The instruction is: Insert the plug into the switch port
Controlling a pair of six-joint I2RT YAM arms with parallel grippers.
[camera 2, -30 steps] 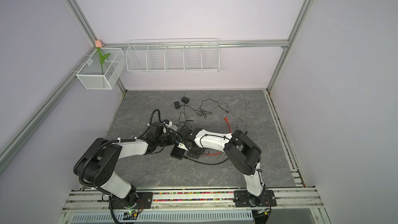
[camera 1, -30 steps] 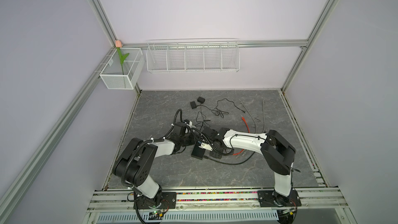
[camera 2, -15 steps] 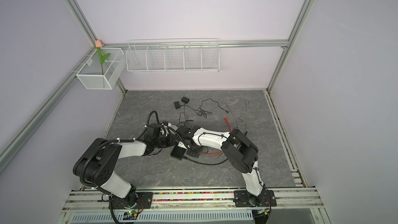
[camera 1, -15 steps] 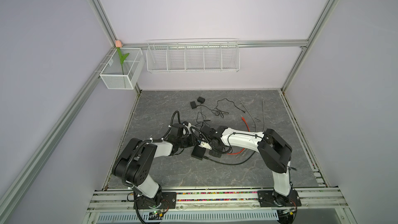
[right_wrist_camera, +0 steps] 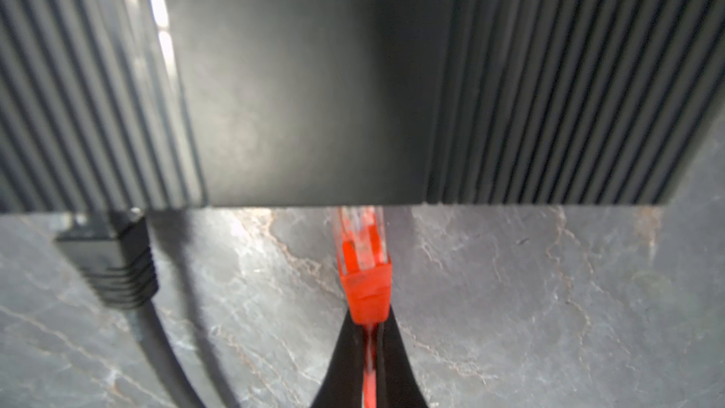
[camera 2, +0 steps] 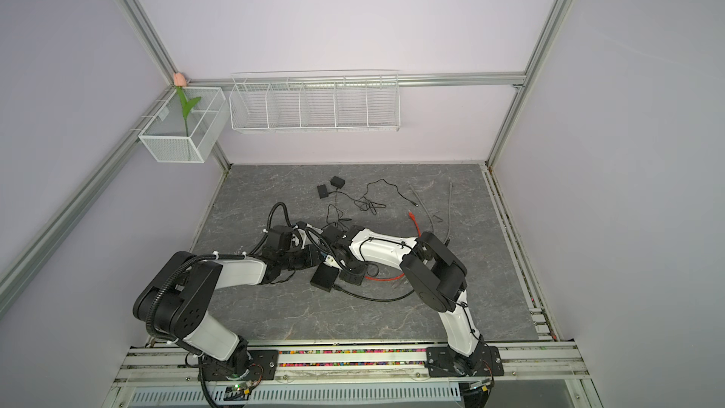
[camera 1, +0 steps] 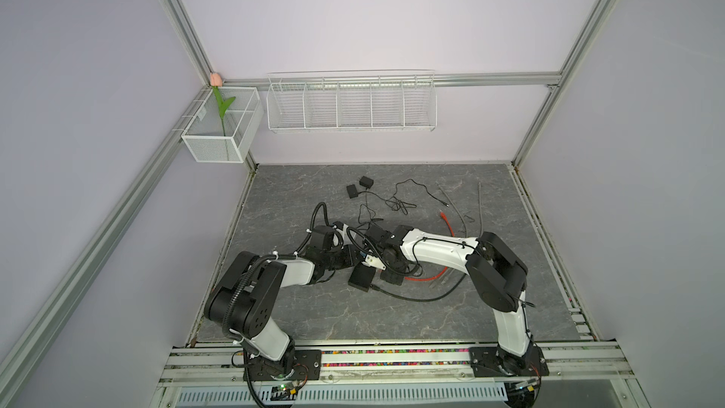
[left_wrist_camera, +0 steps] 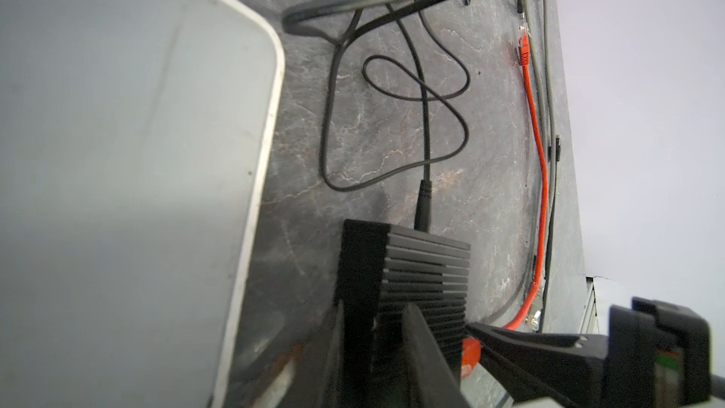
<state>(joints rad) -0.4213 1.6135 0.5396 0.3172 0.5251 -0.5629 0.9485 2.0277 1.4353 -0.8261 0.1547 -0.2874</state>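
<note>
The switch (camera 1: 361,277) (camera 2: 324,279) is a black ribbed box lying mid-table. My left gripper (camera 1: 350,266) (left_wrist_camera: 376,347) is shut on one end of it, a finger on each face. The plug (right_wrist_camera: 365,264) is a clear connector with a red boot. Its tip sits at the switch's (right_wrist_camera: 314,92) port edge, and how deep it goes is hidden under the casing. My right gripper (right_wrist_camera: 368,331) (camera 1: 386,275) is shut on the red cable just behind the boot. In the left wrist view the plug (left_wrist_camera: 470,351) shows beside the switch (left_wrist_camera: 423,268).
A black cable plug (right_wrist_camera: 108,264) sits in a neighbouring port. The red cable (camera 1: 427,278) trails right, its other end (camera 1: 442,214) near grey cables (camera 1: 463,209). Two black adapters (camera 1: 359,187) and thin black wire lie farther back. Wire baskets (camera 1: 351,102) hang on the wall.
My right arm has shifted a little to the left, toward the switch. The switch has stayed where it was, and the left arm has shifted slightly to the left and toward the front.
</note>
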